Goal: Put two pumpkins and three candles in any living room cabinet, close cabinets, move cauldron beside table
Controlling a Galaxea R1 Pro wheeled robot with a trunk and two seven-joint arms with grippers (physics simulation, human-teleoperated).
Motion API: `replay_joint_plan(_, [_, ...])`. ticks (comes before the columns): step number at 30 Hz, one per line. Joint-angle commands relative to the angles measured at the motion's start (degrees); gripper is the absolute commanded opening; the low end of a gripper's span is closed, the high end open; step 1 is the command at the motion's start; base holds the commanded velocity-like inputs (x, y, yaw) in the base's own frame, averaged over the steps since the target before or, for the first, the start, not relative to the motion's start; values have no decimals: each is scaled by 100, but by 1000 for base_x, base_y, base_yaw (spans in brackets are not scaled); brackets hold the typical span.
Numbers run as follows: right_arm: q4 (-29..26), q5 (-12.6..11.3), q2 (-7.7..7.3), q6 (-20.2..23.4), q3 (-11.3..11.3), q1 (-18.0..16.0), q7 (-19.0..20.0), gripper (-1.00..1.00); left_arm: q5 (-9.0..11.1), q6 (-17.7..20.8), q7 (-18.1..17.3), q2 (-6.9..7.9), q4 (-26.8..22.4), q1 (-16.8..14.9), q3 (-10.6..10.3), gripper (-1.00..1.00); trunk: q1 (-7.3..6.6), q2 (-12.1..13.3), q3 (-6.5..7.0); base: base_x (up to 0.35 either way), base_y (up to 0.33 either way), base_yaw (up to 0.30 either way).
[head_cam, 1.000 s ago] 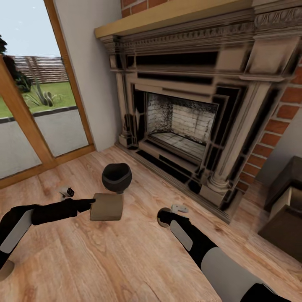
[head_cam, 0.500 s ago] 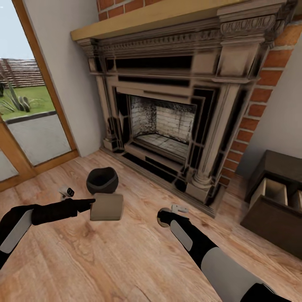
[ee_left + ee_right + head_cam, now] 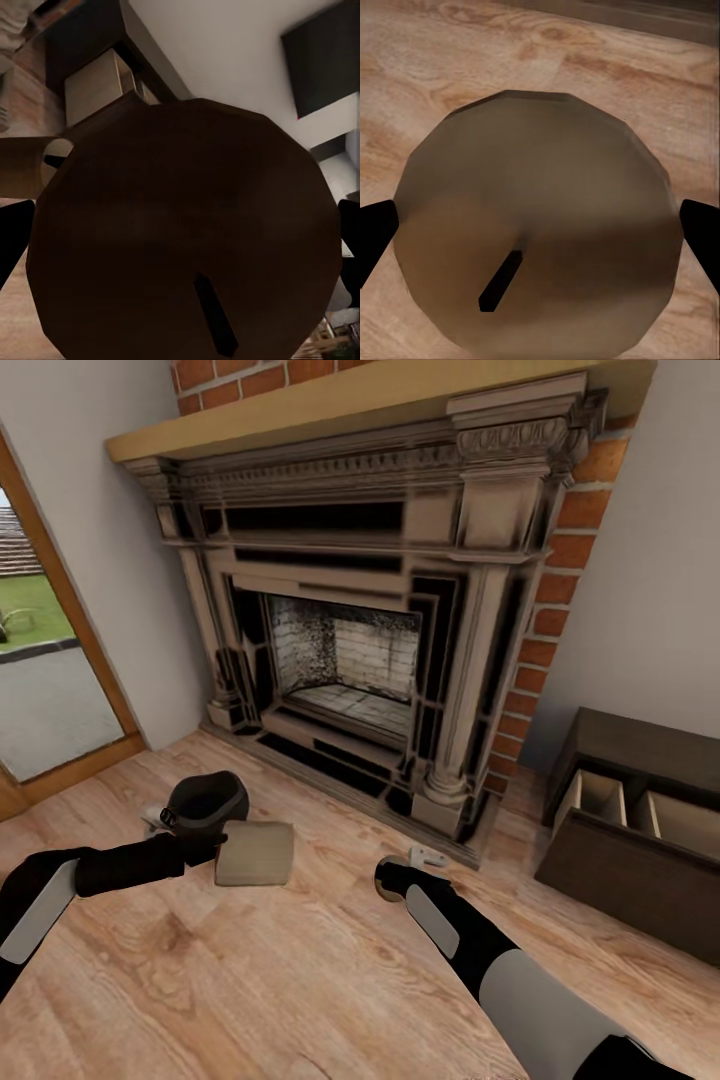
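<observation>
Nearest, the left gripper (image 3: pixel 218 850) pinches a beige candle (image 3: pixel 255 853) between its fingers, and the right gripper (image 3: pixel 388 880) pinches a second candle (image 3: pixel 536 232) just above the wooden floor (image 3: pixel 300 980). Behind the left hand, the black cauldron (image 3: pixel 207 803) stands on the floor. Farther right, the dark cabinet (image 3: pixel 640 840) has its drawers open, beside the fireplace (image 3: pixel 350 630).
</observation>
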Motion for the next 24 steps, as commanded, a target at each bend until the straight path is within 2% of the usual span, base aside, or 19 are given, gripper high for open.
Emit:
replay_joint_plan(1, [-8, -30, -3, 12, 24, -7, -46, -100, 55, 49, -8, 6, -1, -3, -8, -100, -1, -2, 1, 0, 0, -243])
replay_joint_plan(10, [-8, -30, -3, 12, 21, -7, -46, -100, 51, 48, -8, 6, -1, -3, -8, -100, -1, -2, 54, -38, -39, -243])
replay_joint_plan(24, [-8, -33, -3, 12, 20, -7, -46, -100, 53, 47, -8, 6, -52, -3, -10, -100, -1, -2, 136, -120, -239, -241])
